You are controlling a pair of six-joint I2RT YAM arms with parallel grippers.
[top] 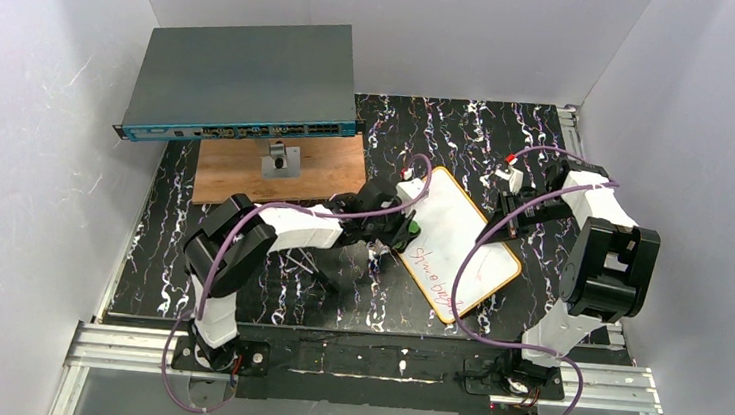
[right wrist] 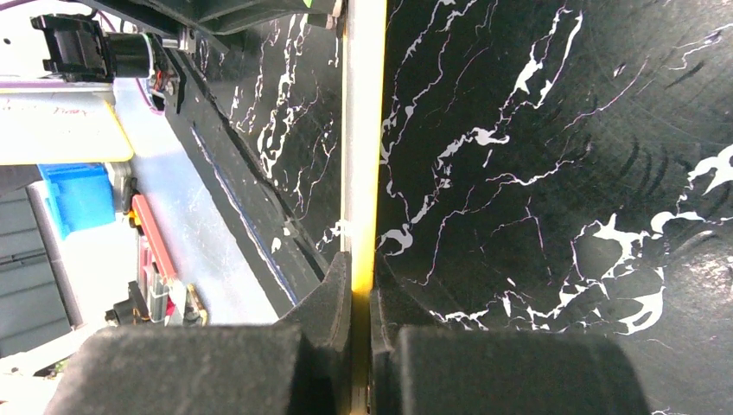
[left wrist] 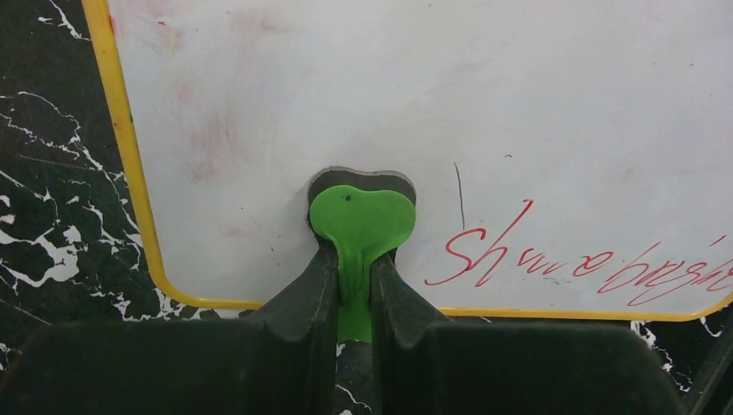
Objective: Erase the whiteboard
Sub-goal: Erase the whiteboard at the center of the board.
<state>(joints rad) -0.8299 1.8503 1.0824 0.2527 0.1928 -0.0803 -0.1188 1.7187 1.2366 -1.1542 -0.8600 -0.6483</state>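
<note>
The whiteboard (top: 466,238) lay askew a little right of the middle of the tabletop (top: 265,299), with red writing (left wrist: 588,259) along its near-left edge; the left gripper (left wrist: 354,264) was clamped on a green eraser (left wrist: 363,216), whose head rested on the board's white face just beside that writing. The right gripper (right wrist: 361,290) was pinched shut on the board's right-hand edge; a wooden board (top: 236,171) lay toward the far left corner.
</note>
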